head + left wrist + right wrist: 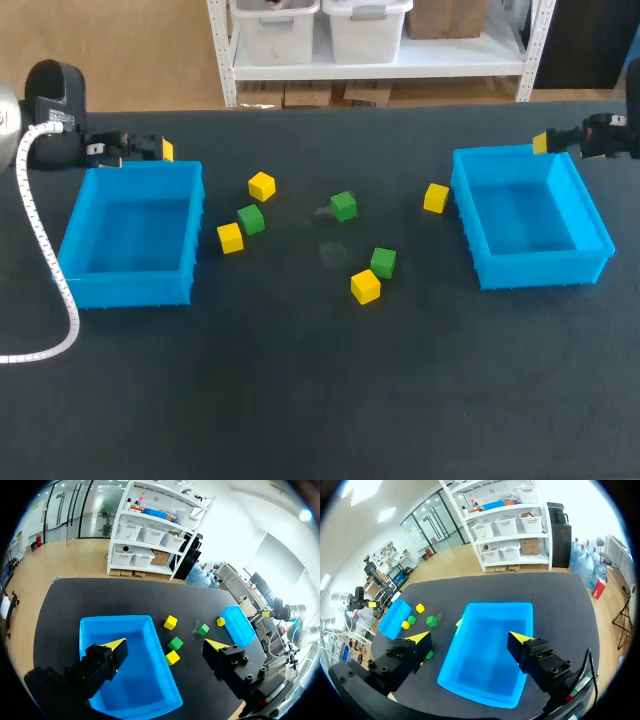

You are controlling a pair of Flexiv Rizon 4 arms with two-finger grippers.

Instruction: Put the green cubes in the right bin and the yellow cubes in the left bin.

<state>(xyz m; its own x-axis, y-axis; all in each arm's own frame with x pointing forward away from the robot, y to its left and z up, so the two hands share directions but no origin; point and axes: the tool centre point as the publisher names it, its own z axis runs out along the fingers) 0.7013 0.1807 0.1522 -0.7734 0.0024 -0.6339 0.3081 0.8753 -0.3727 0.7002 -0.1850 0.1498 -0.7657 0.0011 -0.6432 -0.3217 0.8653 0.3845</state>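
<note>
Looks unstarted. Shows the left bin [190, 225] at 9 o'clock on the table [320, 400] and the right bin [468, 225] at 3 o'clock, neither with a cube inside. Leaves four yellow cubes [262, 186] and three green cubes [344, 206] loose about the centre, between the bins. Finds the left gripper [167, 644] at its bin's 12 o'clock rim, fingers spread and empty, and the right gripper [469, 637] likewise near 1 o'clock. Calls for all seven moves.

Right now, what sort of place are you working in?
Probably a lab bench set up for robot sorting: a dark table with a blue left bin and right bin, and green cubes and yellow cubes scattered between them.
</note>
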